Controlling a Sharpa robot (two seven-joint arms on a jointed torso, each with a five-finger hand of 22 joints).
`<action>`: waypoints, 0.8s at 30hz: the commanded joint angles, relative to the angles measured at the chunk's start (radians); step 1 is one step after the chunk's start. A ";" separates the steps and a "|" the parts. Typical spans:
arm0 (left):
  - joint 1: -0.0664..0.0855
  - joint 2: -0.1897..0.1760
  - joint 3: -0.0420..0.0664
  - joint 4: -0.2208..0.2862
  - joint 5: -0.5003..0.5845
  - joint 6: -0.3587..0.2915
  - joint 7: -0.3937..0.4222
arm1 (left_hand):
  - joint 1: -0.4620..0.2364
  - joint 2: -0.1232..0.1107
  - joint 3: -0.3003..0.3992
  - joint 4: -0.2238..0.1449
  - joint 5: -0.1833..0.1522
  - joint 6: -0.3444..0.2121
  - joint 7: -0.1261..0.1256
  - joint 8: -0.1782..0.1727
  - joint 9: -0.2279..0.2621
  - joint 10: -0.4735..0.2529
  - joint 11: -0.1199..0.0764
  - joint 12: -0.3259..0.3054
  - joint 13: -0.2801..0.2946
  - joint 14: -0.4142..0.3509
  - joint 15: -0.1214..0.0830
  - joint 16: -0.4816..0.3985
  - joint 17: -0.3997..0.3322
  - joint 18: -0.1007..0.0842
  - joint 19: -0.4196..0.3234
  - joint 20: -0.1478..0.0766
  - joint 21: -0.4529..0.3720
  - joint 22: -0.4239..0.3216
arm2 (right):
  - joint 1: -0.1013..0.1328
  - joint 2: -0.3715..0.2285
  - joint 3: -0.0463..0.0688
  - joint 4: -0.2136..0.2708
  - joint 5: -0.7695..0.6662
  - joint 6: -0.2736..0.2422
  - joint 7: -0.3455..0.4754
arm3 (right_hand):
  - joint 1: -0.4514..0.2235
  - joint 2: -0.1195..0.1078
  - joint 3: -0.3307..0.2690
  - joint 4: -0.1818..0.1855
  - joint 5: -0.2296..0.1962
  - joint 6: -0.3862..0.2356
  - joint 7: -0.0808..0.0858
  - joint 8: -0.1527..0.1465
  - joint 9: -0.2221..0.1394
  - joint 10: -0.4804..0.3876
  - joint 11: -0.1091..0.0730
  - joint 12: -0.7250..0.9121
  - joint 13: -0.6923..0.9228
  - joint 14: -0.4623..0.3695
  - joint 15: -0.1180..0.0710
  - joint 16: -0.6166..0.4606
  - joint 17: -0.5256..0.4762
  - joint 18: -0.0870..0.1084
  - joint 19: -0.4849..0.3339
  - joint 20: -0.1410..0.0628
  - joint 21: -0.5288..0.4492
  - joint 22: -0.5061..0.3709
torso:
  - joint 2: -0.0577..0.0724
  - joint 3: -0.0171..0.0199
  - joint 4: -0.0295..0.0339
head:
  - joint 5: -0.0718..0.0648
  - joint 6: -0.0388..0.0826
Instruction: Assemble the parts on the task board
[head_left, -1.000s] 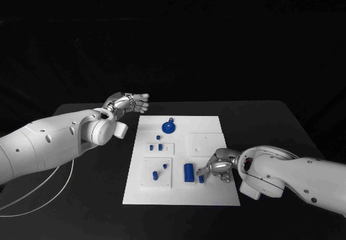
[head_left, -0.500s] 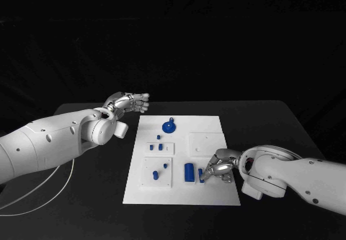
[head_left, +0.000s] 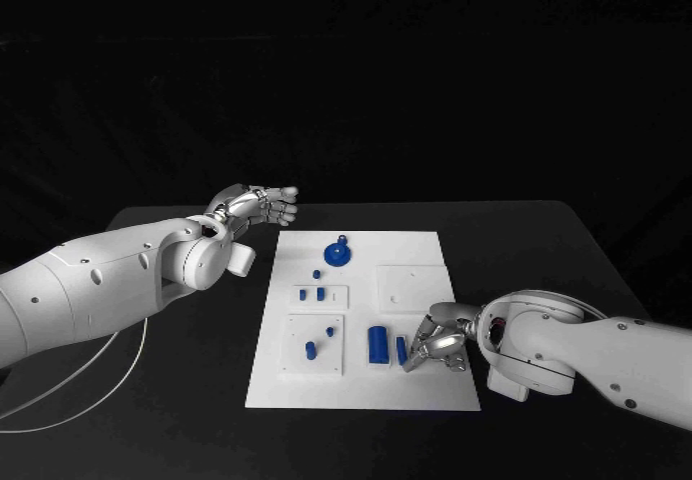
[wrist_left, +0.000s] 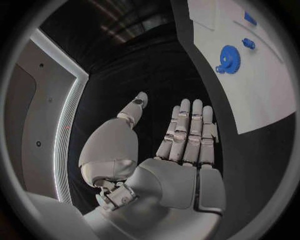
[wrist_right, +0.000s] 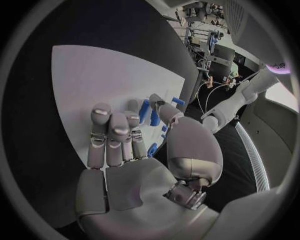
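Right hand above the board
Its wrist view shows fingers curled beside a blue part, grip unclear; left hand open, off the board.

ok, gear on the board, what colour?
Blue gear, clearest in the left wrist view.

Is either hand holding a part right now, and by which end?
Left hand holds nothing, fingers straight. Right hand hovers near the small blue part on the task board; a hold cannot be told.

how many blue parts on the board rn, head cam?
8: gear, peg, pair, two on the near-left plate, long cylinder, thin piece by the right hand, which may hide more.
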 joint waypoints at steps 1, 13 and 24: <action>0.001 0.001 0.001 0.002 -0.001 0.011 0.005 | -0.003 0.004 -0.005 -0.002 -0.006 -0.006 -0.002 -0.003 -0.001 -0.006 0.002 0.001 -0.002 0.000 0.003 -0.005 0.001 0.017 0.004 0.001 -0.006 0.002 | -0.001 0.001 0.000 -0.002 -0.014 0.019 0.005 | -0.010 -0.001 -0.009 0.002 0.001 -0.002 0.002 -0.006 -0.001 -0.006 0.000 -0.006 0.001 0.000 -0.001 -0.003 -0.001 0.030 -0.002 0.007 0.001 -0.001 | 0.000 0.0002 0.0003 | 0.000 0.000; 0.001 0.001 0.001 0.002 -0.003 0.014 0.002 | -0.003 0.005 -0.006 -0.002 -0.006 -0.005 -0.002 -0.003 -0.001 -0.006 0.002 0.001 -0.002 0.000 0.003 -0.006 0.002 0.017 0.005 0.002 -0.006 0.002 | -0.002 0.014 0.000 -0.017 -0.055 0.020 -0.004 | -0.037 0.042 0.004 0.050 -0.003 0.003 0.000 -0.007 -0.005 -0.003 -0.002 -0.008 0.000 0.001 -0.003 -0.003 -0.001 0.030 0.000 0.007 0.000 -0.006 | 0.000 0.0003 -0.0003 | 0.001 -0.001; 0.001 0.001 0.001 0.002 -0.003 0.014 0.001 | -0.002 0.005 -0.006 -0.003 -0.006 -0.006 -0.002 -0.003 -0.001 -0.006 0.002 0.001 -0.002 0.000 0.003 -0.006 0.003 0.017 0.005 0.001 -0.007 0.003 | -0.011 0.037 0.000 -0.040 -0.085 0.034 -0.014 | 0.001 0.068 0.062 0.040 -0.001 0.005 0.000 -0.007 -0.007 -0.002 -0.002 -0.008 0.001 0.001 -0.002 -0.002 0.000 0.030 -0.002 0.006 0.004 -0.004 | 0.000 0.0003 0.0000 | 0.002 -0.004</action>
